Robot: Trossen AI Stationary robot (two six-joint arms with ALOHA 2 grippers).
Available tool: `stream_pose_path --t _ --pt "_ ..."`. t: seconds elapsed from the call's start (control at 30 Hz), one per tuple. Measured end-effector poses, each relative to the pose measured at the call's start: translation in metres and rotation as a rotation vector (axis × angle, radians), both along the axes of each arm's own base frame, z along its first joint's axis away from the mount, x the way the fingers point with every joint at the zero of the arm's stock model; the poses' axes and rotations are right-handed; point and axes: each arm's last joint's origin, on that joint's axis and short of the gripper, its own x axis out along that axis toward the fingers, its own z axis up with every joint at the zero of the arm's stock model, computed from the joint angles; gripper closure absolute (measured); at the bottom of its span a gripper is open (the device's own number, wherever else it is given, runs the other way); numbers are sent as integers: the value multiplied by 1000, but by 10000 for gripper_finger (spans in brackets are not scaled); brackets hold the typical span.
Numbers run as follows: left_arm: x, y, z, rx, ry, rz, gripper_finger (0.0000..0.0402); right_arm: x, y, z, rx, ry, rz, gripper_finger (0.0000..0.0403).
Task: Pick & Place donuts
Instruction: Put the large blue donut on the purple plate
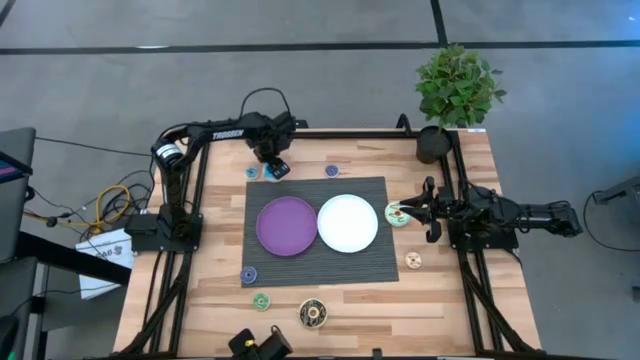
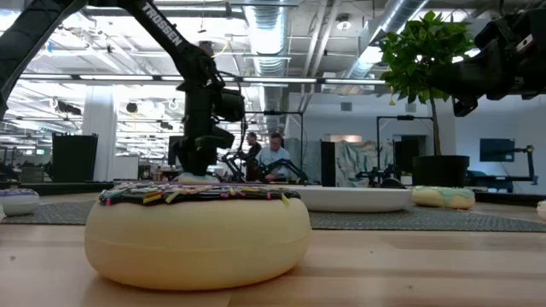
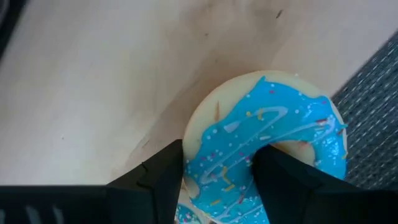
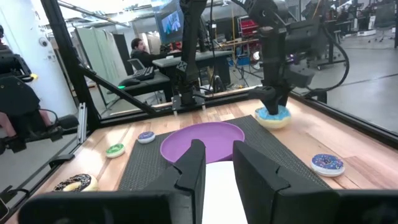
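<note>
My left gripper [image 1: 273, 163] reaches down at the far-left corner of the dark mat [image 1: 372, 268] and is shut on a cyan-iced donut [image 3: 273, 118], which also shows in the right wrist view [image 4: 273, 117]. My right gripper [image 4: 217, 152] is open and holds nothing. It hangs raised [image 2: 503, 51] at the mat's right side, above a green-iced donut [image 1: 398, 215] that lies flat on the table. Other donuts lie flat on the wood: purple-blue ones [image 1: 332, 171] [image 1: 248, 274], a green one [image 1: 261, 301], a cream one [image 1: 413, 261] and a large dark brown one [image 1: 314, 314]. My left gripper holds the cyan donut by one side of its ring [image 3: 227, 165]. One finger [image 3: 280, 177] stands in the hole and the other [image 3: 163, 177] outside the rim, with the ring's wall pinched between them. The fingers come from above, pointing down. The donut lies flat, seemingly on the wood at the mat's corner.
A round purple plate [image 1: 287, 225] and a round white plate [image 1: 348, 222] sit side by side on the mat. A potted plant [image 1: 455, 95] stands at the far-right corner. Black frame rails [image 1: 190, 210] run along both sides. People sit in the room beyond the table.
</note>
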Motion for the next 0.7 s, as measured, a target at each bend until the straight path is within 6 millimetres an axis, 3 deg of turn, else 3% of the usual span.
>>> stream_pose_path --t 0.33,0.47,0.7 --pt "4 -4 11 -26 2 4 226 0 0 0 0 0 0 330" --pt "6 -15 15 -48 30 -17 226 0 0 0 0 0 0 330" --pt "15 -47 46 -1 -30 -58 226 0 0 0 0 0 0 330"
